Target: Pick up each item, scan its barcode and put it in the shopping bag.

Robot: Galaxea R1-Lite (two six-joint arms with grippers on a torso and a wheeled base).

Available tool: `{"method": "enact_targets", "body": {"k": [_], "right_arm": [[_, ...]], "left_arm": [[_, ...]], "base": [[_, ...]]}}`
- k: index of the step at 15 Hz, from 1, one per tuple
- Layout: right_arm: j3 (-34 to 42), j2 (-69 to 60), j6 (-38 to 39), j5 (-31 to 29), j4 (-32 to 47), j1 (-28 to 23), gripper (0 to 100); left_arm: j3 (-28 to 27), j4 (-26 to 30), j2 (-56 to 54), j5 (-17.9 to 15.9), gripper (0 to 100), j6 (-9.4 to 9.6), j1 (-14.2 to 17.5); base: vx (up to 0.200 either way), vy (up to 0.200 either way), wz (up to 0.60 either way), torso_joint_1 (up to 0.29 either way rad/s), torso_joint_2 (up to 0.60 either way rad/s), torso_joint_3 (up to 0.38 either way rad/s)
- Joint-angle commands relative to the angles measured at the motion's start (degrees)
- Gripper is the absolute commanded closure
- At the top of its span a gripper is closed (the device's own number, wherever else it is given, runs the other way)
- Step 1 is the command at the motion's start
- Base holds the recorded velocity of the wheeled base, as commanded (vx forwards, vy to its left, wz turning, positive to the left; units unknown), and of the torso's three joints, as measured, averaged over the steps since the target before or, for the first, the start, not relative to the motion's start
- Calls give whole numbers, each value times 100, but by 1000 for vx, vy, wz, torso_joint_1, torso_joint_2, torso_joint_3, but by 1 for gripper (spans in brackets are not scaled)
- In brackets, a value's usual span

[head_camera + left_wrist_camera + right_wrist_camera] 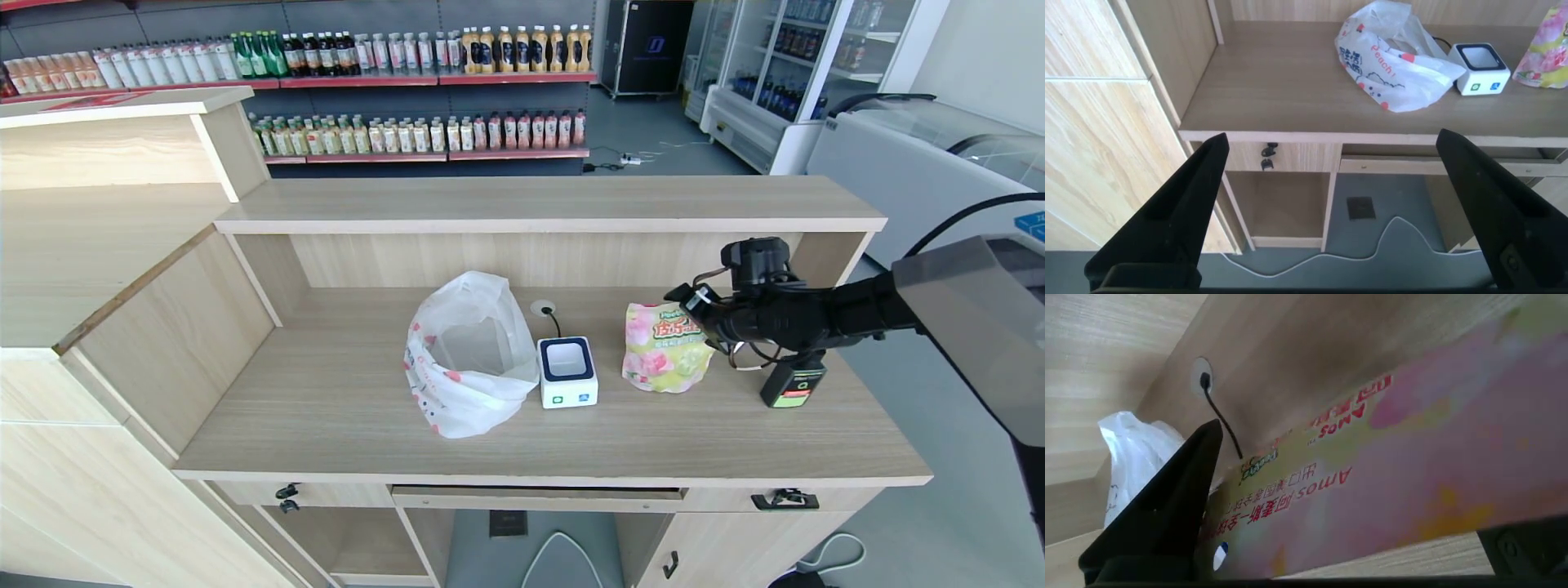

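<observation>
Right claw spread around pink pouch.

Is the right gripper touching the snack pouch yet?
Cannot tell. The right wrist view has the snack pouch between the spread fingers of the right gripper, but neither it nor the head view shows contact or a gap plainly.

Right of the scanner, the snack pouch overruns the right wrist view's edges; you can't tell whether the right gripper touches it. Left of the scanner, the shopping bag has folds that hide its bottom.
</observation>
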Motion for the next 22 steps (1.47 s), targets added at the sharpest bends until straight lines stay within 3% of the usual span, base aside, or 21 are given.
{"method": "enact_targets", "body": {"k": [1, 12, 13, 22], "right_arm": [[6, 233, -2, -2, 12, 86, 0], [155, 603, -459, 218, 3, 113, 0], [164, 646, -529, 209, -14, 148, 100], [164, 690, -1355, 86, -41, 104, 100]], "left_arm": [[0, 2, 1, 0, 0, -1, 3], [0, 2, 1, 0, 0, -1, 3], [0, 2, 1, 0, 0, -1, 3], [0, 2, 1, 0, 0, -1, 3]], "base": [[0, 0, 0, 0, 0, 0], [0, 0, 0, 0, 0, 0], [0, 0, 0, 0, 0, 0], [0, 0, 0, 0, 0, 0]]}}
